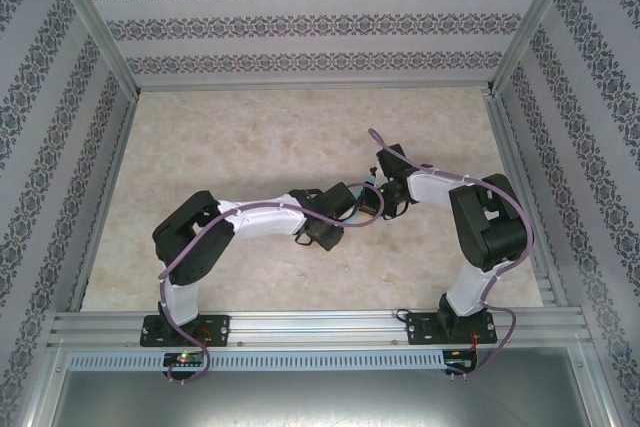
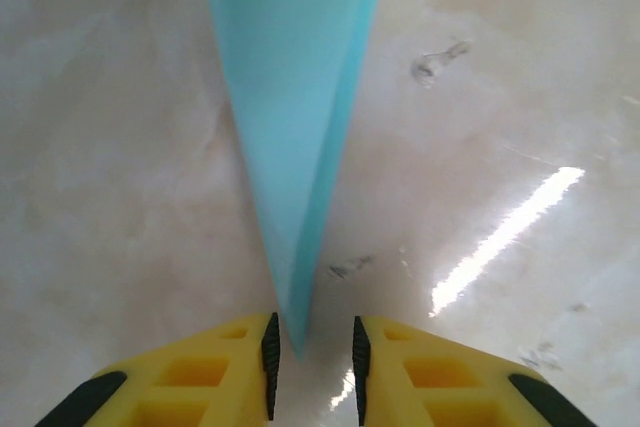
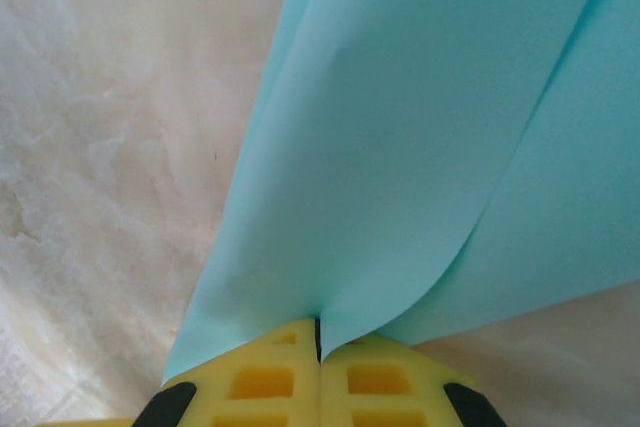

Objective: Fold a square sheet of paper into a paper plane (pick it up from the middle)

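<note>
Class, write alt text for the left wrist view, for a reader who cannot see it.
A narrow turquoise paper plane tapers to a point inside the open, yellow-fingered left gripper. Beneath lies a pale marbled table.

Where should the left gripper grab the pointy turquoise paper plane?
Pinch the turquoise paper plane by its narrow tip, coming straight from the point end: that tip sits between the fingers of the open left gripper, where the layers taper thin. The right gripper is shut on the wider end.

The paper plane is turquoise-blue, the left claw yellow-and-black, the table beige-marbled.
</note>
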You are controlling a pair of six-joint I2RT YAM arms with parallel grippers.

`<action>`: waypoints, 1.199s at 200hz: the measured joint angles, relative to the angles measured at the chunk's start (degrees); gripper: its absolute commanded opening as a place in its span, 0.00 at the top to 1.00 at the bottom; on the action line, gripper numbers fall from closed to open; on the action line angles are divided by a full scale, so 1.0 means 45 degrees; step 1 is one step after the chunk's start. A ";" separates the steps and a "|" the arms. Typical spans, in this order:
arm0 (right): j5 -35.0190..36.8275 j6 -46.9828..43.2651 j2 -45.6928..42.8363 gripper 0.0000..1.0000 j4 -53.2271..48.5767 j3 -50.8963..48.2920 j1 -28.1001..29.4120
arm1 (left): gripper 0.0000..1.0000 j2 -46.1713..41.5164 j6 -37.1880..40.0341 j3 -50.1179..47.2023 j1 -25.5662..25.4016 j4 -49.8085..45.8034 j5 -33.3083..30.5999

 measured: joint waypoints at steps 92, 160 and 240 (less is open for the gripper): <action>0.0068 -0.0058 0.0000 1.00 0.0044 0.0005 0.0000 | 0.76 -0.1753 -0.1316 -0.0291 0.2215 0.1044 0.3410; 0.0073 -0.0097 0.0000 1.00 0.0044 0.0005 0.0005 | 0.83 -0.0049 -0.2579 -0.0316 0.2982 0.2365 0.5479; 0.0083 -0.0102 0.0000 1.00 0.0039 0.0000 0.0005 | 0.87 0.0967 -0.2744 0.0155 0.2982 0.2671 0.5955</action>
